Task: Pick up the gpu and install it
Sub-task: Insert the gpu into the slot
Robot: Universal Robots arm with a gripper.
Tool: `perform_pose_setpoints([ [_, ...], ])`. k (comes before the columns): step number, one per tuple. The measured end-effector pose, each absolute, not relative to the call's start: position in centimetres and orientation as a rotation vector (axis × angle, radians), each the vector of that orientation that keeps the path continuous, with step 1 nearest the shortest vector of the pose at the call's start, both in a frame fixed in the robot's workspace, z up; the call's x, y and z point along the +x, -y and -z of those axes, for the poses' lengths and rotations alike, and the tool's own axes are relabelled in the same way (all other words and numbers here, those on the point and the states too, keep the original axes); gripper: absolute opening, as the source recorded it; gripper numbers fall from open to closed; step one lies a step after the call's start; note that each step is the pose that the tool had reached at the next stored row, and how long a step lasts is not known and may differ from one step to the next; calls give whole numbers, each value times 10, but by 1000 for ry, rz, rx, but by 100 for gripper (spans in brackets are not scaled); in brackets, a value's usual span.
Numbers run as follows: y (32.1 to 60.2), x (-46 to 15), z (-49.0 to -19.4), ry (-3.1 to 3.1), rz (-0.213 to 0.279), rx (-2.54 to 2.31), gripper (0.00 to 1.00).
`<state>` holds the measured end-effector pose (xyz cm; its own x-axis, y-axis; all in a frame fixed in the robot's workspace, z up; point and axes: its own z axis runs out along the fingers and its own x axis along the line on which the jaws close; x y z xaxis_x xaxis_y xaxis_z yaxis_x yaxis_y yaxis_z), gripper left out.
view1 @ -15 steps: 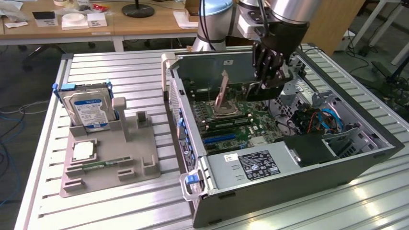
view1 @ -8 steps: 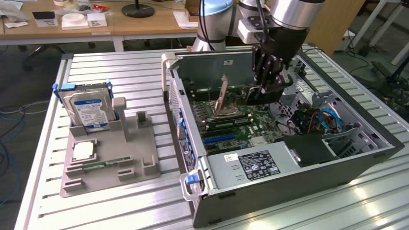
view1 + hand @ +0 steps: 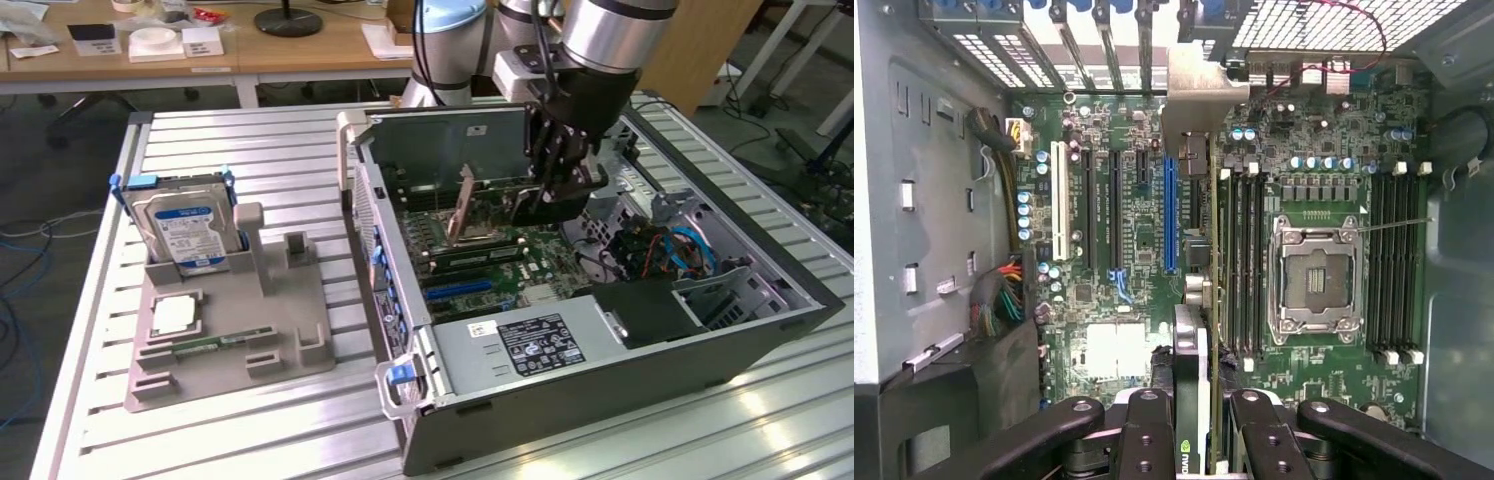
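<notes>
— GPU (image 3: 497, 200) check: where is it?

— In my hand (image 3: 561, 198), down inside the open computer case (image 3: 601, 400), card on edge over the motherboard (image 3: 494, 265). My fingers (image 3: 1149, 415) are pinched partway in on both of its faces, a firm hold.

— Room to move?

— Tight. In the wrist view the end bracket (image 3: 1199, 95) sits right up at the rear wall (image 3: 994, 55). The blue slot (image 3: 1170, 215) runs just to one side of the card's edge, the memory slots (image 3: 1244, 260) just to the other, and the processor socket (image 3: 1314, 275) lies beyond those. I can't tell whether the card's lower edge touches the board.

— Arm?

— My arm (image 3: 607, 40) comes in from above, wrist pointing straight down through the case's open side.

— What else is in there?

— The power supply (image 3: 534, 340) at the near end, and blue cables (image 3: 687, 245) towards the exterior view's right.

— And outside?

— On the worktop (image 3: 240, 430), well off to the exterior view's left, a grey tray (image 3: 287, 345) holds a hard drive (image 3: 187, 225) standing upright and a memory stick (image 3: 200, 345) lying flat.
</notes>
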<state>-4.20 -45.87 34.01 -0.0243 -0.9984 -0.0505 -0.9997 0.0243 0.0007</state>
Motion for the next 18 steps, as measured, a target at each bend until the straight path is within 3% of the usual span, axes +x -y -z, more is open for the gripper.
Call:
perform_pose_setpoints([
  [18, 459, -49, -321, -2219, -62, -2166, 27],
])
